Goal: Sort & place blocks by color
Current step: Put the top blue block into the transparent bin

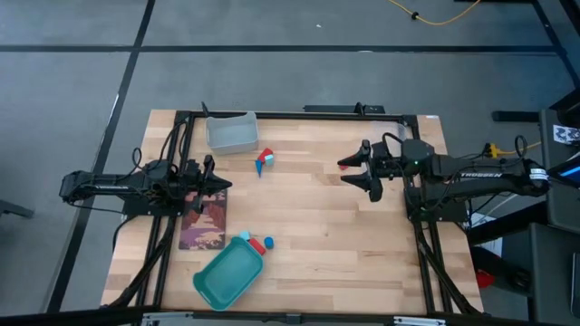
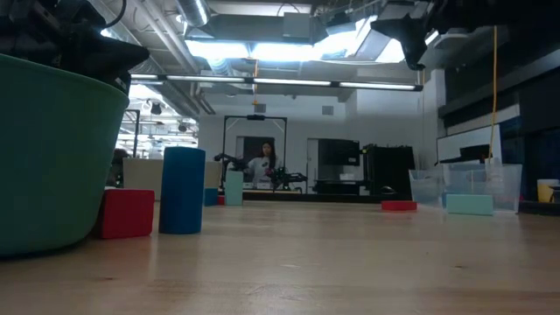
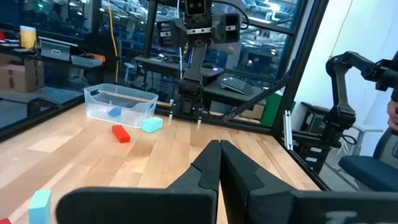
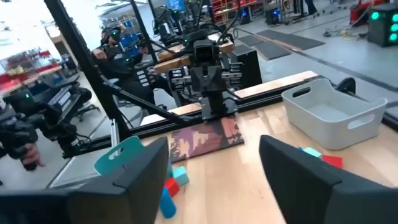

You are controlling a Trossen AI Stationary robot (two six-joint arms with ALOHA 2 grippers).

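A red block and a light cyan block [image 1: 265,158] lie together on the table's far middle, with a small dark blue one [image 1: 259,170] beside them. They also show in the left wrist view, the red [image 3: 121,134] and the cyan [image 3: 152,124]. A cyan [image 1: 243,236], a red [image 1: 256,245] and a dark blue block [image 1: 269,242] stand by the teal tray [image 1: 217,282]. My left gripper [image 1: 217,184] is shut and empty above the table's left side. My right gripper [image 1: 355,172] is open and empty above the right side.
A grey bin [image 1: 231,132] stands at the far edge, left of centre. A patterned mat [image 1: 204,222] lies under my left gripper. The teal tray rests at the near edge. Bare wood lies between the two grippers. People show in the room beyond the table.
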